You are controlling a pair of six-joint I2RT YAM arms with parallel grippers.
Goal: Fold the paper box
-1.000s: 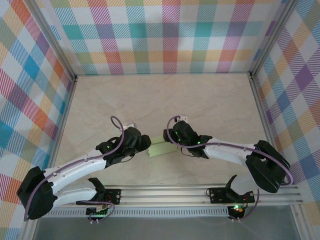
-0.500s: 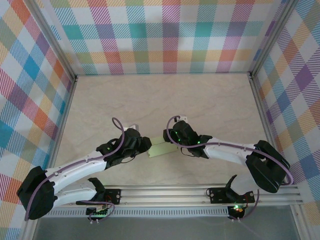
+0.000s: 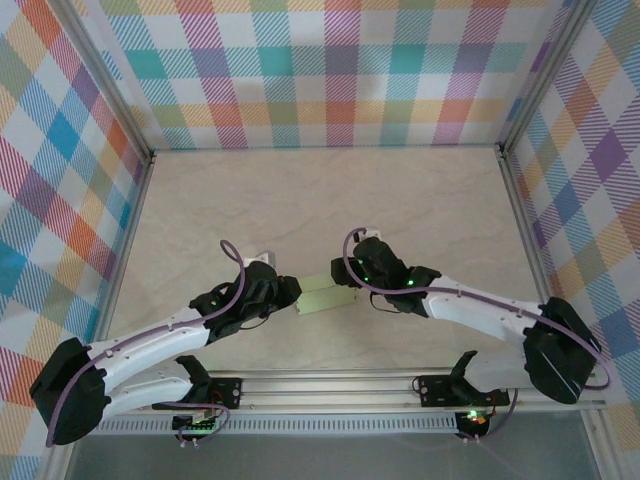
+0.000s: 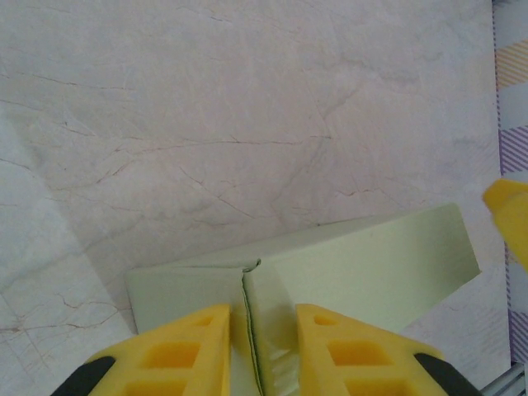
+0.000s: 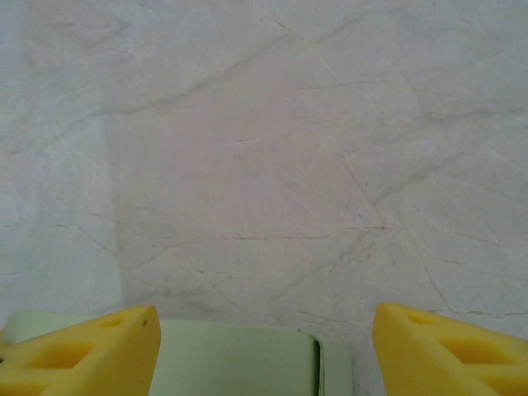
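One end of the paper box (image 3: 325, 297) is being pinched while the other is being left.
Narrowed to a slim gap, the left gripper (image 4: 262, 318) is pinching the upstanding seam at the box's near end, seemingly to press that end flap shut, though from this close I cannot be sure both fingers (image 4: 177, 351) are touching card. Opposite, the right gripper (image 5: 264, 318) is standing wide, straddling the other end without squeezing, with a sliver of table (image 5: 264, 165) showing beside one finger. I judge it is lifting away from the box. The pale-green box is lying on the table between the two wrists, toward the near edge. Its long body is already formed, so the end closures look like what is remaining.
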